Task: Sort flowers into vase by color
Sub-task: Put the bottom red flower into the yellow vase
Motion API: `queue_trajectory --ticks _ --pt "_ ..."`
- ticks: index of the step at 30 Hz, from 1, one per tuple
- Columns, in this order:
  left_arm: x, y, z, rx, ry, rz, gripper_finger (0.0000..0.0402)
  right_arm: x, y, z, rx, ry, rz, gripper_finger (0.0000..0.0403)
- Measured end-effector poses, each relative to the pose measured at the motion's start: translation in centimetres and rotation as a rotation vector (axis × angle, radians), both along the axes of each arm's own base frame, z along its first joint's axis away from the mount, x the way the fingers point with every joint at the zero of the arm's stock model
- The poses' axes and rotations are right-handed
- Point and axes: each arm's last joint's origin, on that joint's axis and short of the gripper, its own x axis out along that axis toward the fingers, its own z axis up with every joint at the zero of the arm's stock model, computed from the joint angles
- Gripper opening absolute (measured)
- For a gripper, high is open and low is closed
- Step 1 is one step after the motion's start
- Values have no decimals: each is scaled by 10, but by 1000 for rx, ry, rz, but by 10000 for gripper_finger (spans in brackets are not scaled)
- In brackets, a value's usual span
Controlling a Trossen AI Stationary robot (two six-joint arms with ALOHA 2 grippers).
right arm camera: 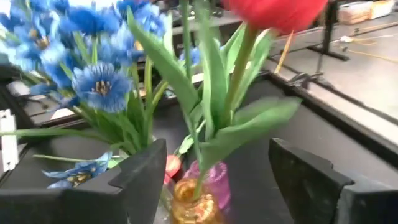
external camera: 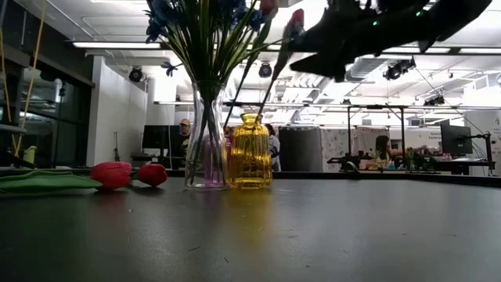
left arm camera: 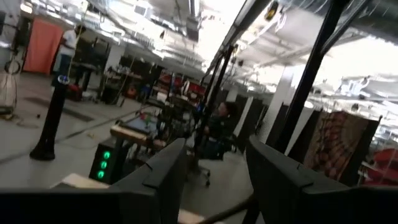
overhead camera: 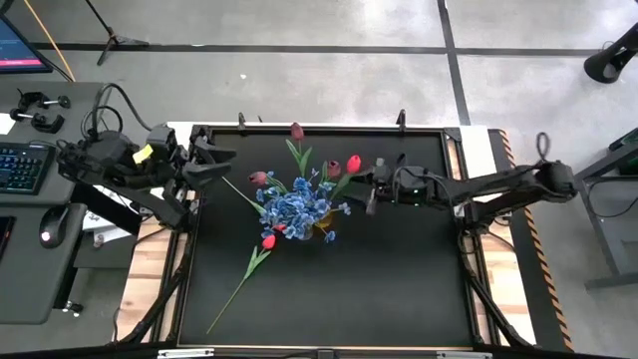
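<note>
At mid-surface (overhead camera: 399,289), right hand (overhead camera: 367,189) is seen spread wide, nothing held, red tulip (right arm camera: 273,11) standing free between fingers, stem down in yellow vase (external camera: 250,153). Remaining red tulips (overhead camera: 267,241) lie at 8 o'clock from vases, stems running toward 7 o'clock. Left hand (overhead camera: 221,163), parted and empty, judged nearer.

From above, the blue blossoms (overhead camera: 297,207) partly hide the vases beneath them. In the low view, the picture's top edge cuts off the bouquet, and the right gripper (external camera: 313,47) is a dark silhouette.
</note>
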Motion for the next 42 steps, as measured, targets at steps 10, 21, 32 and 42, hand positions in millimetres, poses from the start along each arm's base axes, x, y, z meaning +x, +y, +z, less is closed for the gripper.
queue_trajectory --ticks 10,21,32,42 --pt "-30 8 -22 -91 230 -132 157 -56 -1 35 81 -3 -181 266" --pt "-33 3 -115 -580 924 -140 157 -46 50 -1 392 222 -66 266" --pt "-13 -19 -261 -985 1261 47 157 -50 89 -11 610 235 -78 265" --pt "13 -59 -290 -1121 1173 -154 141 -54 94 -14 577 259 -81 265"
